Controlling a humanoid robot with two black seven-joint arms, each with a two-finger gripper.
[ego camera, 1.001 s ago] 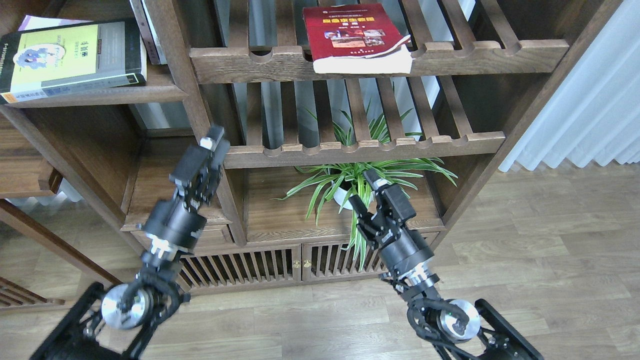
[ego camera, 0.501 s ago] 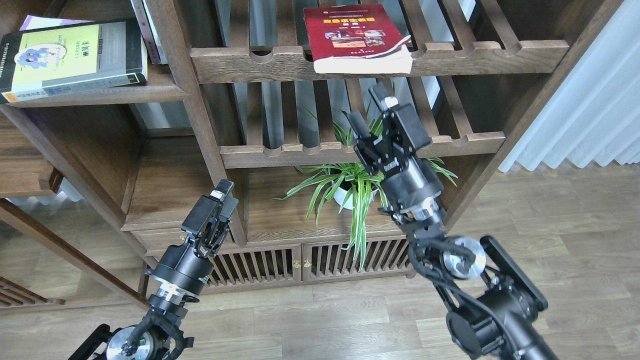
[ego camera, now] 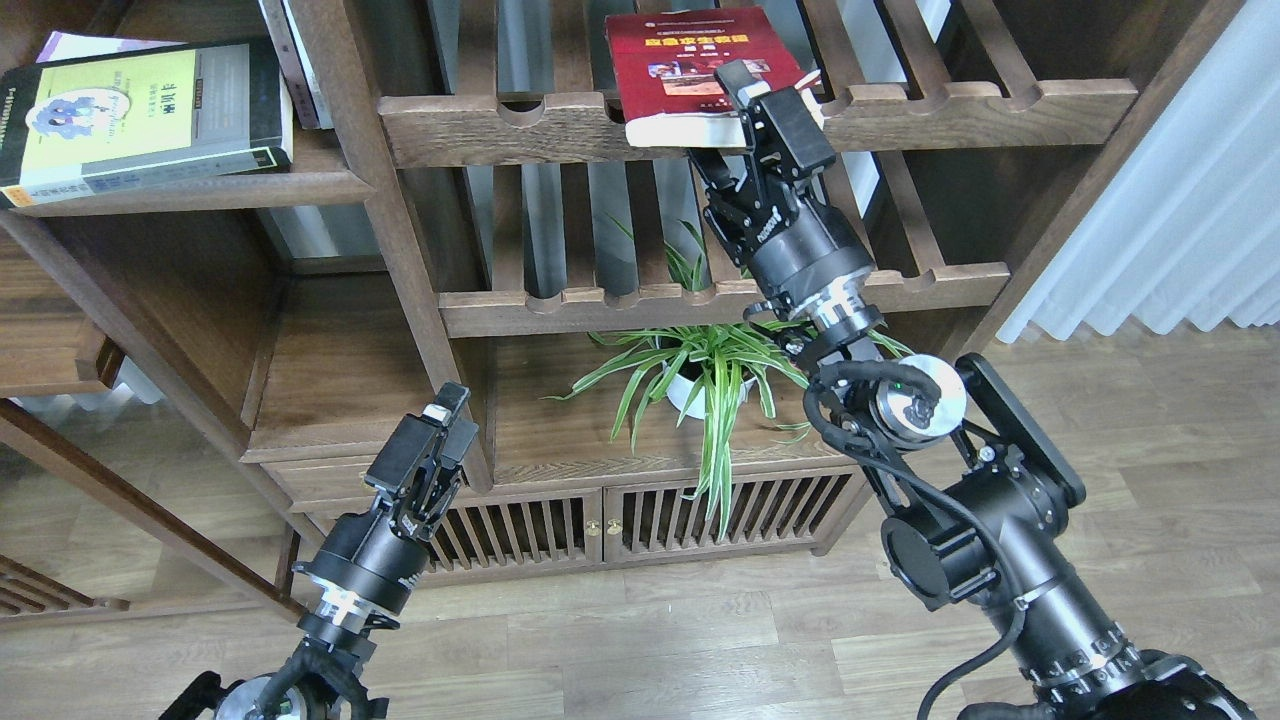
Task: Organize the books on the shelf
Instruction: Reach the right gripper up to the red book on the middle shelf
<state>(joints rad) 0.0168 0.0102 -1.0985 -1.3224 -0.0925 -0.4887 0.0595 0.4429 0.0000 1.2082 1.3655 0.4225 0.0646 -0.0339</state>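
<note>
Books sit in two places on the dark wooden shelving in the head view. A thick dark red book with photos on its cover (ego camera: 685, 60) lies flat on the upper slatted rack with a scalloped front rail (ego camera: 930, 110), its pale page block overhanging the rail. The right gripper (ego camera: 735, 125) is raised to that overhanging corner: one black finger (ego camera: 745, 85) lies over the cover and the other sits below the page block, so the jaws bracket the book's near edge; whether they press it firmly cannot be told.

To the far left, a yellow-green book with a dark grey border (ego camera: 140, 110) lies flat on the solid dark brown plank shelf with a rounded front edge (ego camera: 300, 185). A pale lilac-white paperback (ego camera: 85, 42) pokes out from beneath it at the back corner. Just right of them, a thin pale volume (ego camera: 295, 60) leans against the upright post.

The left gripper (ego camera: 445, 440) hovers low, beside the post of the lower compartment, its fingers drawn close together with nothing between them. A green spider plant in a white pot (ego camera: 700, 375) stands on the lower board, behind the right arm.
</note>
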